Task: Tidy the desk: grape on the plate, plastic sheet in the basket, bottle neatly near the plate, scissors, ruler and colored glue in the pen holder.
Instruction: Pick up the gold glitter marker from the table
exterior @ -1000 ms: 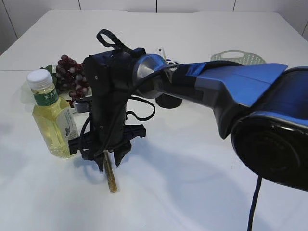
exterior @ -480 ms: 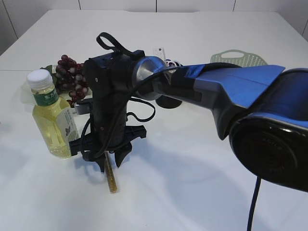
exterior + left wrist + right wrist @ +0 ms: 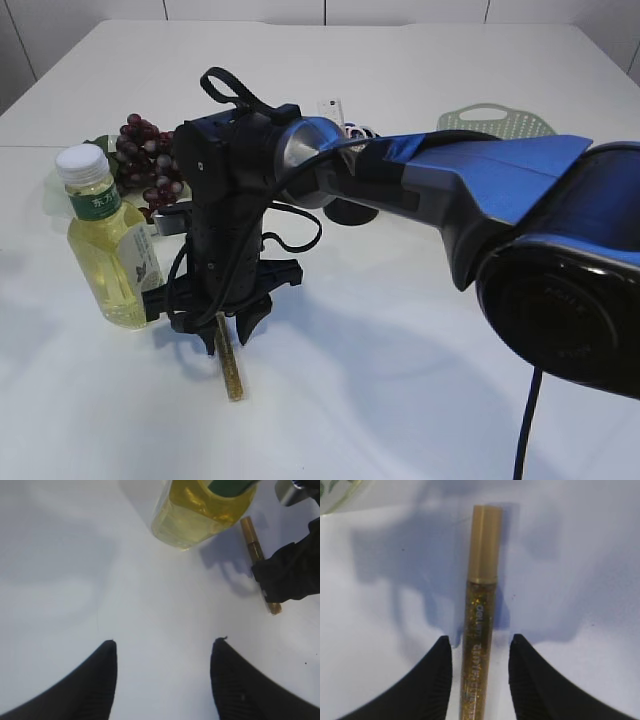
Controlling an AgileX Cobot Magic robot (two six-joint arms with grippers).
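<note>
The colored glue, a gold glitter tube, lies flat on the white table. My right gripper points down over it, open, with one finger on each side and a gap to both. In the exterior view the right gripper straddles the glue's upper end. A bottle of yellow drink stands upright just to its left. The grape bunch lies behind the bottle, on a patterned plate. My left gripper hovers open and empty above bare table, near the bottle and the glue.
A black pen holder stands behind the right arm, mostly hidden, with a white object sticking up above it. A pale green basket sits at the back right. The right arm spans the middle of the table.
Almost nothing. The right arm has shifted very slightly, and its gripper stays open over the glue, which has not moved.
</note>
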